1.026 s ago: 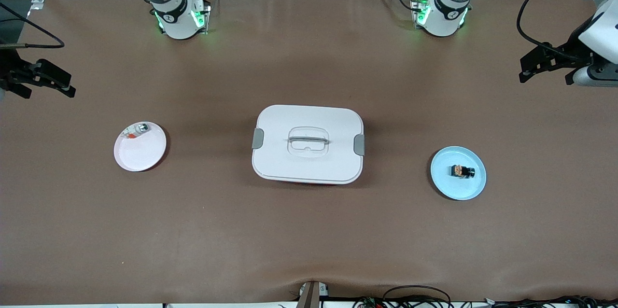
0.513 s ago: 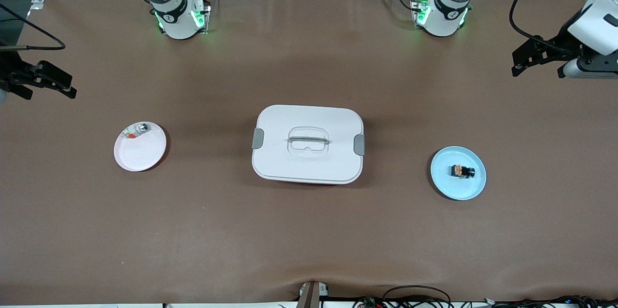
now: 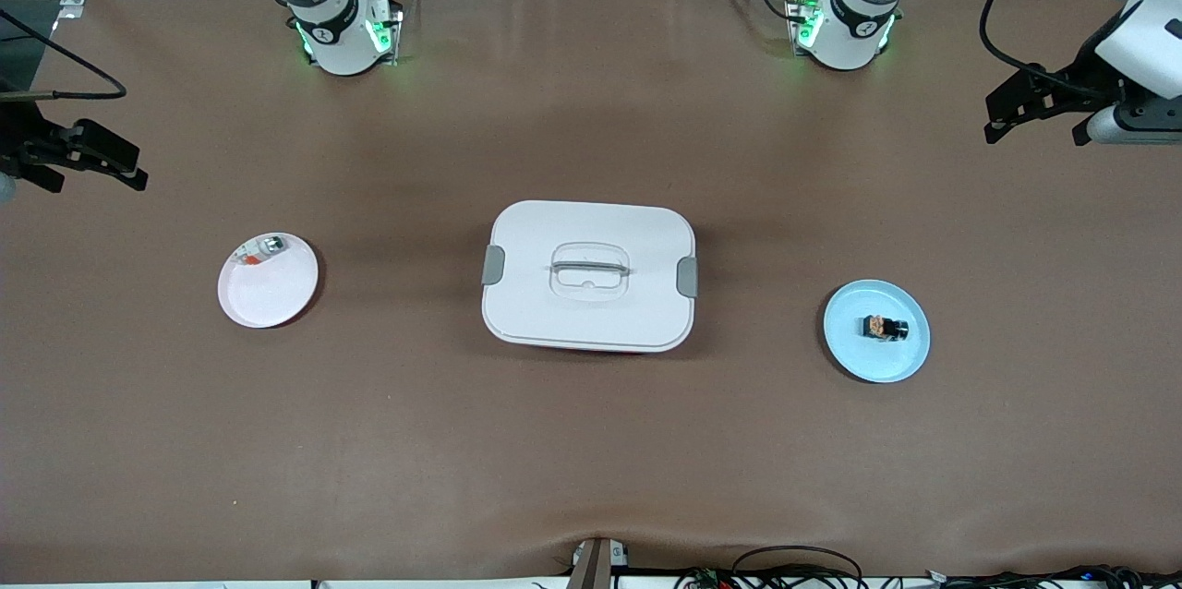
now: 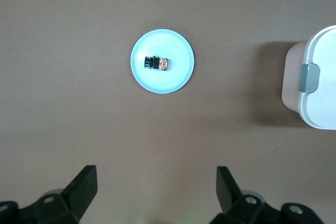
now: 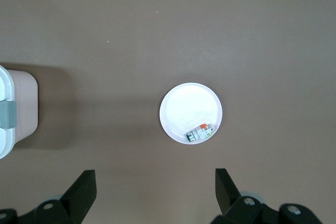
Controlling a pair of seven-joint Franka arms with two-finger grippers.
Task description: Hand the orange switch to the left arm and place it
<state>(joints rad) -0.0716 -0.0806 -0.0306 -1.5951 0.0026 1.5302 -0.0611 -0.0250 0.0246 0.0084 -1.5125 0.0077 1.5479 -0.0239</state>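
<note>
A small black and copper-coloured part lies on a light blue plate [image 3: 845, 342] at the lower right of the front view, toward the left arm's end of the desk [image 3: 591, 460]. The box [image 3: 589, 275] sits closed at the centre of the frame, well apart from both plates. A pink plate [image 3: 268, 294] at centre left carries the orange switch on its upper rim. The left gripper [image 3: 1034, 114] hangs over bare desk at the upper right edge, its fingers [image 4: 84, 184] spread wide with nothing between them. The right gripper [image 3: 78, 166] hangs at the left edge, its fingers [image 5: 83, 187] likewise wide apart and empty
</note>
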